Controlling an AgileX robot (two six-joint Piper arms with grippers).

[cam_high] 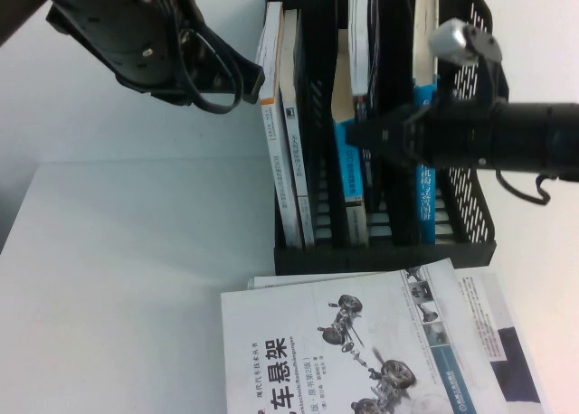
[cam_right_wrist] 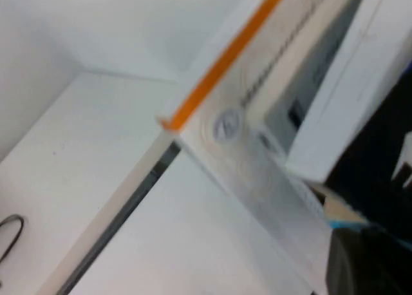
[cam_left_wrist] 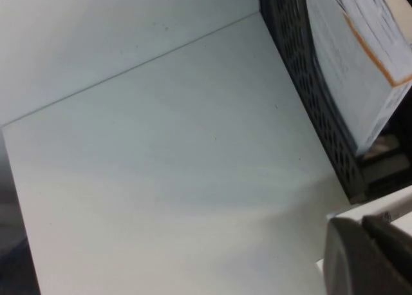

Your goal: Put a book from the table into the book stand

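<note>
**Right pincer at the stand, left arm raised off to the side**

The white desk (cam_high: 136, 269) fills most of the high view. The black stand (cam_high: 470, 217) sits upright at its far right part, with mesh sides and several slots.

On the desk just in front of the stand lies a white book (cam_high: 298, 342) with car-suspension drawings on its cover. More white sheets or covers lie under it.

The left arm hangs high over the far left of the desk. The left pincer (cam_high: 242, 81) is well apart from the stand and holds nothing that can be seen; its fingers are shut.

The right arm reaches in from the right across the front of the stand. The right pincer (cam_high: 384, 134) is at a dark middle slot, between a tall white volume (cam_high: 360, 34) and a blue-spined one (cam_high: 425, 174). It is clenched.

The book (cam_right_wrist: 380, 153) shows in the high view and, in the right wrist view, as a black face with white marks. It stands just beside white volumes and close to the pincer. From above its white page edges and dark lettered spine stand out from the slot.

An orange-banded book (cam_high: 276, 134) stands in the leftmost slot.
</note>
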